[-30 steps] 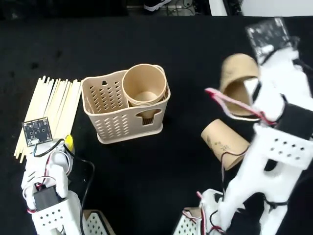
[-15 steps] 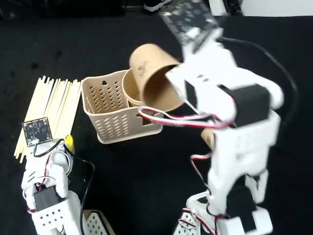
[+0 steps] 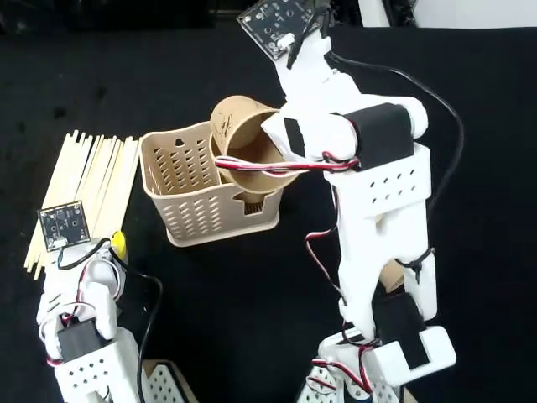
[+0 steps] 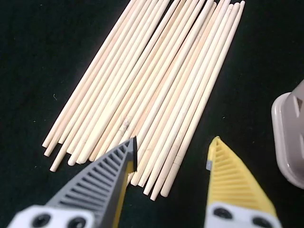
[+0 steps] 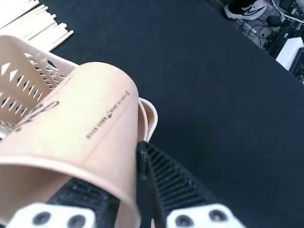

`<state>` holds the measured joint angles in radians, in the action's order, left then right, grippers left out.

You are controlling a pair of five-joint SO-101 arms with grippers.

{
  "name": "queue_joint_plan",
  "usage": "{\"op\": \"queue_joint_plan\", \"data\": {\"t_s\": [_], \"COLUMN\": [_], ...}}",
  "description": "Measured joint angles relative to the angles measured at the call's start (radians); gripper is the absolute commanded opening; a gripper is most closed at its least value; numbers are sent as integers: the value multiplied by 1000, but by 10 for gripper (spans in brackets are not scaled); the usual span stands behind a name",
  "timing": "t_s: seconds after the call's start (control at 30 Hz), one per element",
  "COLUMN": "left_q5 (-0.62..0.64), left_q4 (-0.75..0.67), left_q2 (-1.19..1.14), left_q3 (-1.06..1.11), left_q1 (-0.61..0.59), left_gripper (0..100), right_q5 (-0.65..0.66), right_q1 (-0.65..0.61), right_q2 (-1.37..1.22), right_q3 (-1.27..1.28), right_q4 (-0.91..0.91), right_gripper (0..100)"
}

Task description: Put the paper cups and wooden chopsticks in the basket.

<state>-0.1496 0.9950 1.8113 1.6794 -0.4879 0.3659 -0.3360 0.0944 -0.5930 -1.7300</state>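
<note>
Paper cup tilts in my right gripper's pinch over the basket's right side. My left gripper hangs wide open above the chopsticks left of it.

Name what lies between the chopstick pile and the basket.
Nothing: a bare strip of black table separates chopsticks and basket, seen in the high view.

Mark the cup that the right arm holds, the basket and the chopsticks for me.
paper cup (image 5: 85, 128), right wrist view, side wall.
basket (image 3: 189, 210), high view, perforated front wall.
chopsticks (image 4: 156, 85), left wrist view, middle of the bundle.
</note>
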Motion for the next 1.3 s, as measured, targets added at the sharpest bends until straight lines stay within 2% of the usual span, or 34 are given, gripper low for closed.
{"op": "queue_joint_plan", "data": {"t_s": [0.27,0.33,0.5,0.6,0.73,1.07,1.17,1.3], "left_q5": [0,0,0,0,0,0,0,0], "left_q4": [0,0,0,0,0,0,0,0], "left_q2": [0,0,0,0,0,0,0,0], "left_q3": [0,0,0,0,0,0,0,0], "left_q1": [0,0,0,0,0,0,0,0], "left_gripper": [249,249,249,249,249,249,249,249], "right_q5": [21,31,40,77,78,12,3,-15], "right_q1": [2,2,-2,-15,-63,-169,-170,-169], "right_q2": [2,15,57,87,95,89,52,20], "right_q3": [83,117,130,129,55,15,66,86], "right_q4": [-3,-3,-3,-3,-2,135,180,189], "right_gripper": [28,102,421,486,431,138,96,96]}}
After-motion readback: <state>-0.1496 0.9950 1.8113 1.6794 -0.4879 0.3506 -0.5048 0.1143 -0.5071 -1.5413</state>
